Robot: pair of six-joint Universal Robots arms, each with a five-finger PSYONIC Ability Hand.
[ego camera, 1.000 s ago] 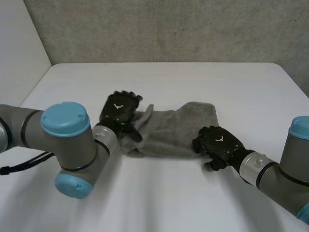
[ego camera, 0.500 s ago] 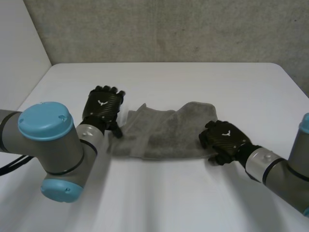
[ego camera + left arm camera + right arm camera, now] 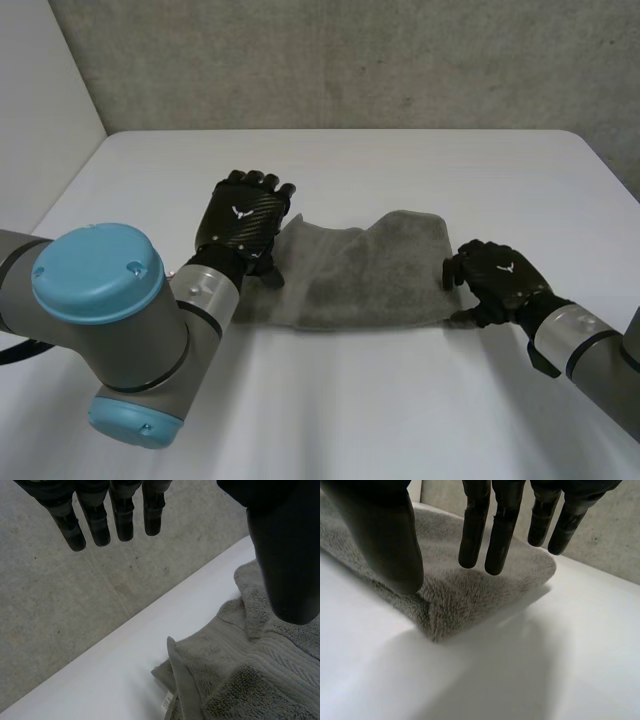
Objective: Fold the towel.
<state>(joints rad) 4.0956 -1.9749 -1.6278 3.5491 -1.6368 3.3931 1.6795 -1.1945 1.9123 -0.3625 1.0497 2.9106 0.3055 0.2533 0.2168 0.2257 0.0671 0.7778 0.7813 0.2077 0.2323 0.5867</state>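
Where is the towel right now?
Head view: the towel lies centred on the table, the left hand at its left end, the right hand at its right end.

White table: smooth surface, with a grey towel lying directly on it as a long strip set crosswise to the robot. The towel's end toward the robot's left is rumpled, with a raised fold and a small white label at its edge. The towel's opposite end is doubled over, resting flat with a thick, rounded corner.
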